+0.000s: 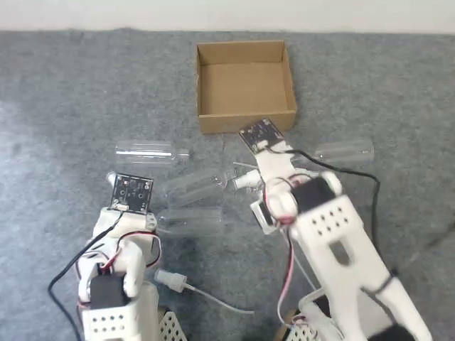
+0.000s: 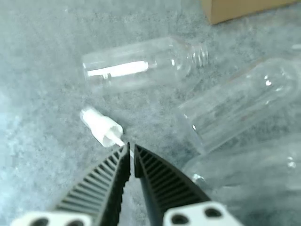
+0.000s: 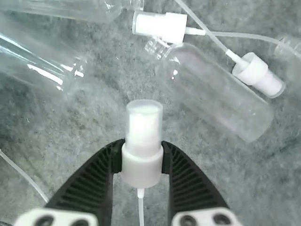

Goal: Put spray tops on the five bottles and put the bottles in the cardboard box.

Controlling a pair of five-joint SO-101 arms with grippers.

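Right wrist view first: my right end effector [image 3: 142, 151] is clenched on a white spray top [image 3: 143, 136], which stands upright between the fingers with its thin tube trailing back towards the camera. Just beyond it a clear bottle [image 3: 216, 89] lies on its side on the grey bench [image 3: 94, 113], its open neck close to a second spray top [image 3: 160, 26]. A third spray top [image 3: 258, 73] sits beside the bottle's body.

On the left wrist view, my left end effector [image 2: 130, 149] is squeezed together, and I see nothing gripped in it. A loose spray top [image 2: 101, 126] lies just ahead of its tips; I cannot tell whether they touch. An uncapped bottle [image 2: 141, 63] lies on its side farther out.

From the high view, the cardboard box [image 1: 245, 122] sits open at the far side of the bench. A left-hand bottle [image 1: 146, 153] and a right-hand bottle [image 1: 345, 151] lie outside it, near its front.
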